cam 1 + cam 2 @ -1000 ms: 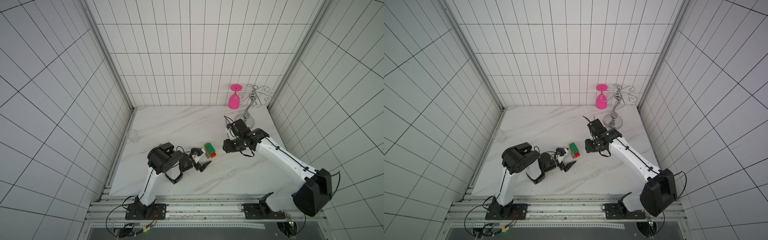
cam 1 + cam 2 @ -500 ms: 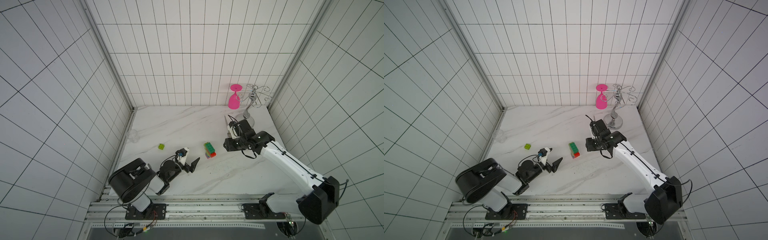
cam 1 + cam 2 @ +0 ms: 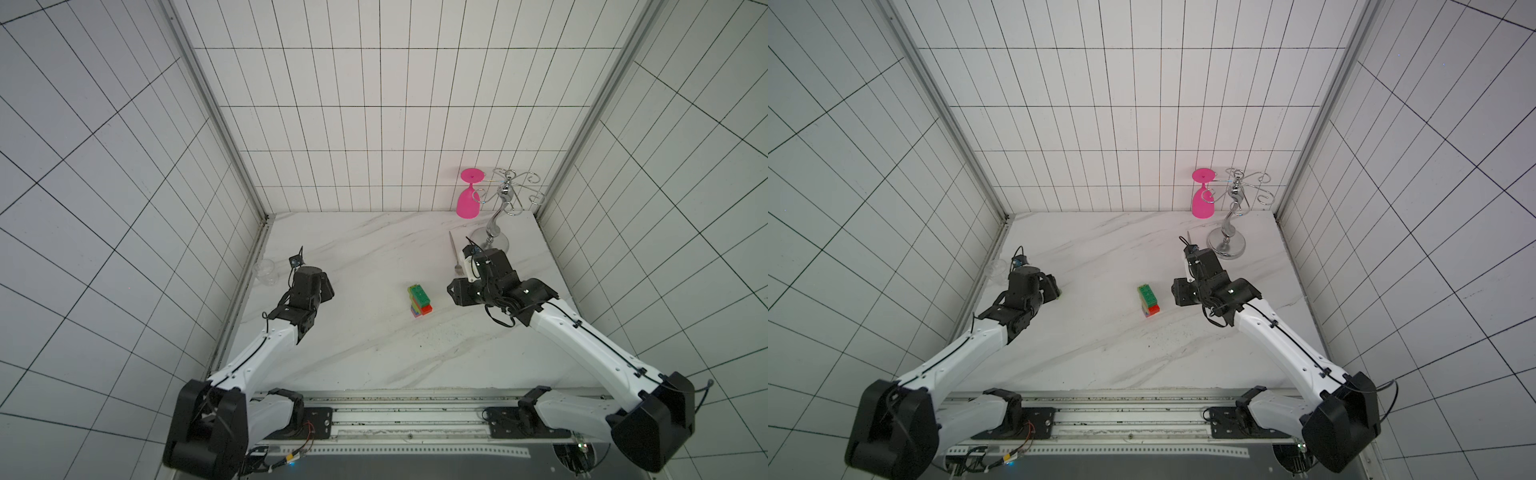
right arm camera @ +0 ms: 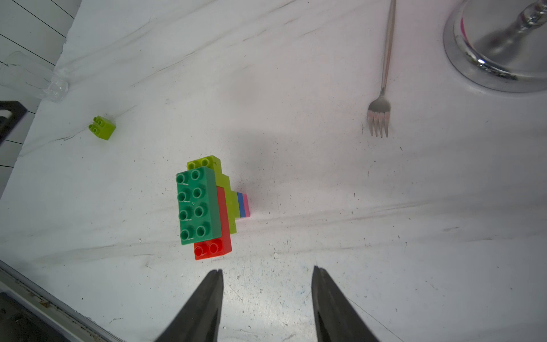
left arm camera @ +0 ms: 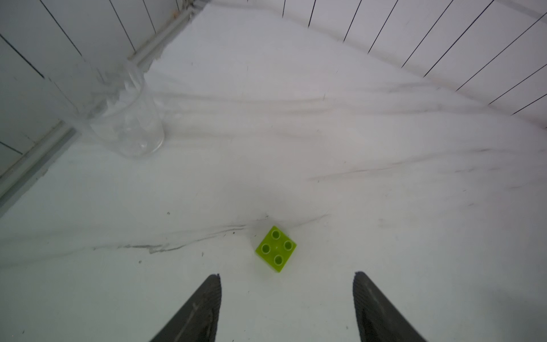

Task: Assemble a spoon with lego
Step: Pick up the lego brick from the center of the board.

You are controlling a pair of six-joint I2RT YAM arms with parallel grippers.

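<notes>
Hovering left hand (image 5: pixel 287 274), spread wide, lime lego brick (image 5: pixel 276 248) just ahead, untouched.

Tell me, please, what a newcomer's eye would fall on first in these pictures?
The bright brick spoon stands out at mid-table, green, lime and red with a blue-and-pink stub. Next comes the pink glass hanging upside down on the chrome rack in the far right corner. A lone lime brick lies just ahead of the left end effector, whose jaws are open.
</notes>
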